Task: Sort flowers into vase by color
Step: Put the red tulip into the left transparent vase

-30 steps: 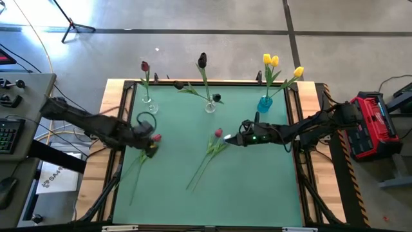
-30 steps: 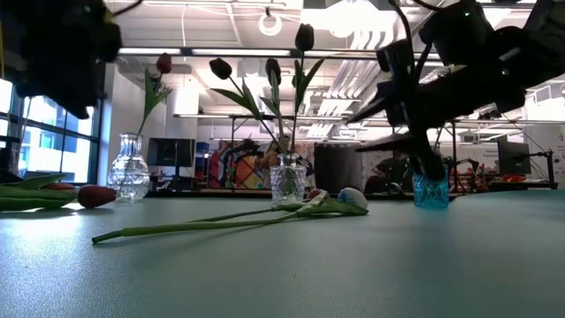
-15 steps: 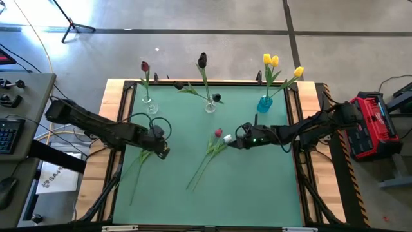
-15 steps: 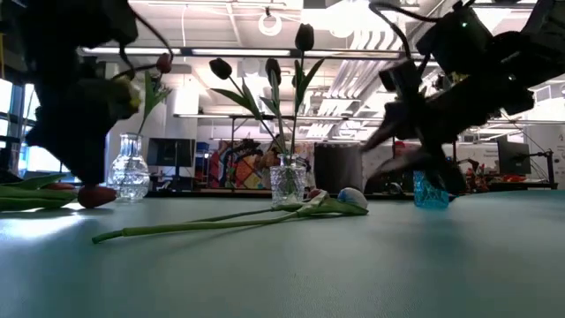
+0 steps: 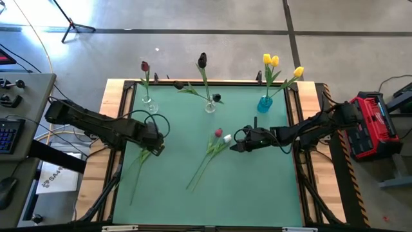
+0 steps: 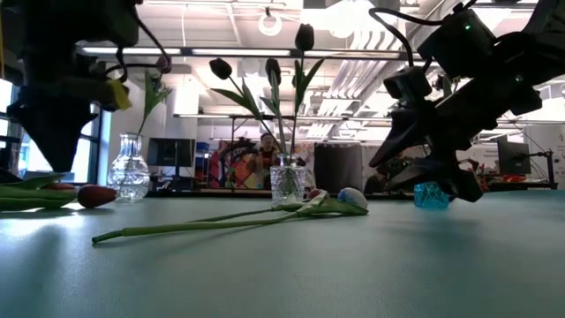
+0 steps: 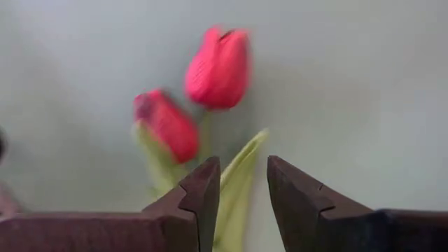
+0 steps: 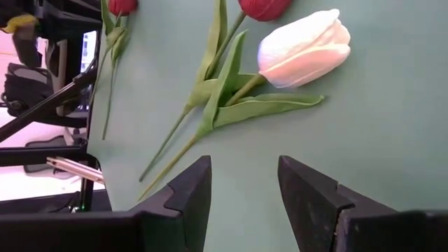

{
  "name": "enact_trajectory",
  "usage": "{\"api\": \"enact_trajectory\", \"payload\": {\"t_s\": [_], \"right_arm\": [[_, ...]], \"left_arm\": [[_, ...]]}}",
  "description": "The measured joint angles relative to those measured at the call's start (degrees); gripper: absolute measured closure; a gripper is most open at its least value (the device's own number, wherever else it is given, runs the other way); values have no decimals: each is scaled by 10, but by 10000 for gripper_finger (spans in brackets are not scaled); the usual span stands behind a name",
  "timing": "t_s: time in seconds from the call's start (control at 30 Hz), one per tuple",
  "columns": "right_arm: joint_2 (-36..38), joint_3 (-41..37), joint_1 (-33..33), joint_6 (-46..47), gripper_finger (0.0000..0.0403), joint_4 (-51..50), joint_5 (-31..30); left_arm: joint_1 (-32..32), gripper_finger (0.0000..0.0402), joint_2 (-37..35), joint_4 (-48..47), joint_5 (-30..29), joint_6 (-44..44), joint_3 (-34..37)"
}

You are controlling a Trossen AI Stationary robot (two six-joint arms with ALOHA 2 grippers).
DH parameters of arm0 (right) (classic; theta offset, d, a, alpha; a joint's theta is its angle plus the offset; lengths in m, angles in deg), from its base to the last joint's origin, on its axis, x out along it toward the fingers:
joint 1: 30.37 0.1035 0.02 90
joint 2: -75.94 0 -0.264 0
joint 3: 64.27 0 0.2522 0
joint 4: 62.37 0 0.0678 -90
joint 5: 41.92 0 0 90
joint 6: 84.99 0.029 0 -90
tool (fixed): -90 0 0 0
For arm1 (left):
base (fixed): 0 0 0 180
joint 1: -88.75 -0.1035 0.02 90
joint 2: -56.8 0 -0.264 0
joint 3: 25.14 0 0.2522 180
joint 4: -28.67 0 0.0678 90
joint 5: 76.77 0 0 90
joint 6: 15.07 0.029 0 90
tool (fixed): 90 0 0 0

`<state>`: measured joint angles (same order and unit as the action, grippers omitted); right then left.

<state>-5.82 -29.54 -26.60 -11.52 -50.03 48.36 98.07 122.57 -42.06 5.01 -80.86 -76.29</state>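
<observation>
Two red tulips lie flat on the green table at its left; their stems run toward the near edge. My left gripper hangs over them, open narrowly, with a green leaf showing in the gap between its fingers. A white tulip and a red tulip lie at mid-table. My right gripper is open and low, just right of the white head. Three vases stand along the far edge: one with a dark red tulip, one with black tulips, a blue one with yellow tulips.
The clear vases and the blue vase stand near the far edge. A wooden frame borders the green mat. The near half of the mat holds only stems. A red case sits beyond the right edge.
My left gripper has come down from high up and shifted slightly right and toward the near edge, over the two red tulips. My right gripper has moved slightly right, away from the white tulip, and sunk closer to the table. The flowers have not moved.
</observation>
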Motion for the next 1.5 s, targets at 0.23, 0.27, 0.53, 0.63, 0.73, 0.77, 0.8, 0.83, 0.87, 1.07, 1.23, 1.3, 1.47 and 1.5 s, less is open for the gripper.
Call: {"api": "enact_trajectory", "payload": {"t_s": [0.23,0.27,0.53,0.63,0.73,0.77,0.8,0.83,0.87,1.07,1.23,1.3,1.47,1.5], "right_arm": [[0,0,0,0,247,-2,1],[0,0,0,0,247,-2,2],[0,0,0,0,247,-2,-11],[0,0,0,0,247,-2,-11],[0,0,0,-6,247,-3,-13],[0,0,0,-7,247,-4,-17],[0,0,0,-9,247,-6,-17],[0,0,0,-9,247,-7,-17],[0,0,0,-9,247,-7,-16],[0,0,0,-13,247,-9,17],[0,0,-2,-13,247,-10,18],[0,0,-6,-15,247,-10,28],[0,0,-17,-21,247,-10,44],[0,0,-19,-22,247,-10,44]], "left_arm": [[0,307,0,-1,10,21,31],[0,307,0,8,16,25,36],[0,308,0,22,49,31,76],[0,317,0,46,51,34,85],[0,333,-1,67,59,34,104],[0,339,-1,70,62,34,109],[-1,345,-1,71,66,31,112],[-1,350,-1,70,68,29,112],[-1,356,-1,71,70,26,112],[-1,396,-1,71,76,5,103],[-1,397,-1,73,64,14,78],[-4,398,-1,75,62,14,64],[-8,400,-2,88,28,16,12],[-9,400,-2,94,18,20,1]]}}
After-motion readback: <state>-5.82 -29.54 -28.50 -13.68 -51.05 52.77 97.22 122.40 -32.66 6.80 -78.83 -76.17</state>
